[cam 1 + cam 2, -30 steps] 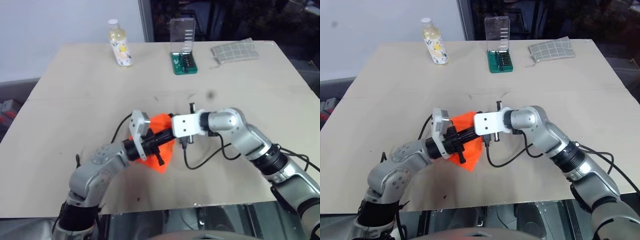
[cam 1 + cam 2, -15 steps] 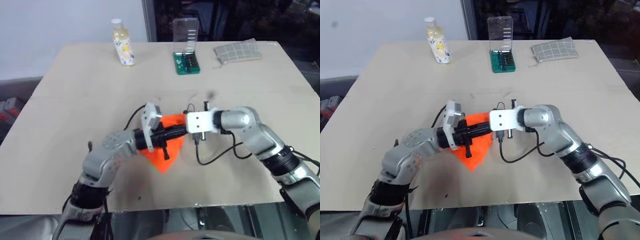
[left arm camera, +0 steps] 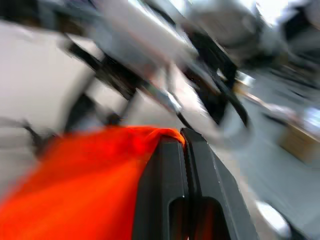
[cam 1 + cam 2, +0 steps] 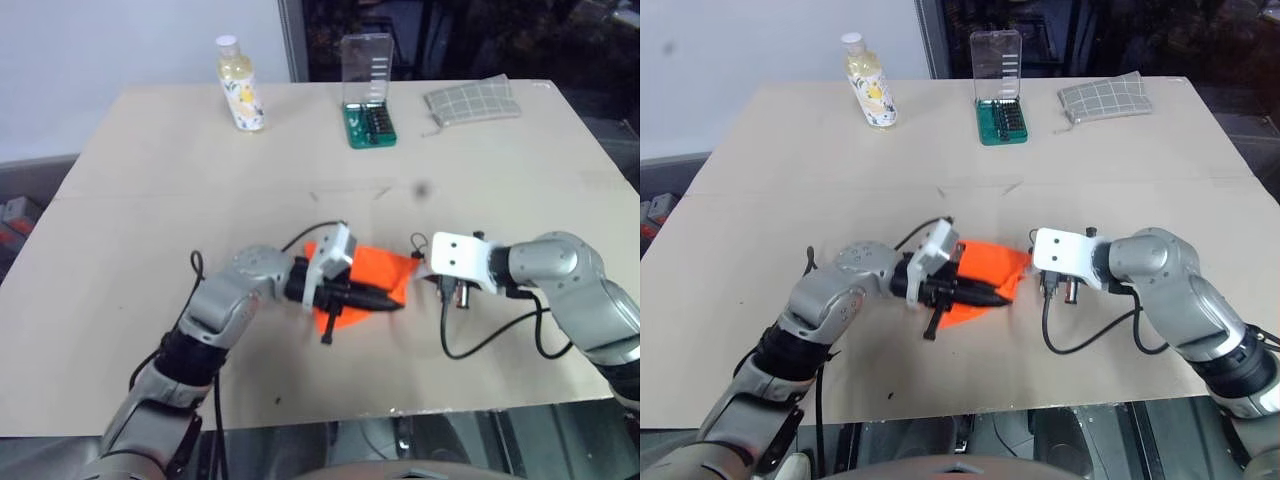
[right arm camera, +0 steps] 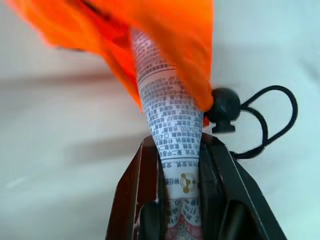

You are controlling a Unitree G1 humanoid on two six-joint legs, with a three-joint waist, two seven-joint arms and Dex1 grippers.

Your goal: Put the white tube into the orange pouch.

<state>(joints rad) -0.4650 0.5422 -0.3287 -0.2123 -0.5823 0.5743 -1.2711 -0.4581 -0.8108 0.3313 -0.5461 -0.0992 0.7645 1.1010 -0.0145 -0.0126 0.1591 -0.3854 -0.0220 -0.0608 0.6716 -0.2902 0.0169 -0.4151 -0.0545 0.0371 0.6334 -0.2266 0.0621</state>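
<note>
Since the earlier frame the two arms have drawn apart: the right gripper (image 4: pixel 428 268) has swung out to the right of the orange pouch (image 4: pixel 368 282), and the left gripper (image 4: pixel 375 298) now lies level across the pouch, pointing right, where before both met over it. The pouch lies flatter on the counter (image 4: pixel 150 200), near its front edge. The left fingers (image 3: pixel 200 170) are fully closed, pinching a fold of orange fabric at the pouch rim. The right fingers (image 5: pixel 215 170) are narrowly set, clamped on the crimped end of the white tube (image 5: pixel 172 125), whose leading half is already inside the pouch mouth, beside the black cord stopper (image 5: pixel 223 107). The step in hand is judged to be insertion, partly done. To do it well, keep the left pinch firm so the mouth stays open and the pouch cannot slide, then push the tube straight along its own length, deeper into the fabric. Avoid catching the cord. Release only when the tube is mostly covered; a release too soon may let it slip back out.
</note>
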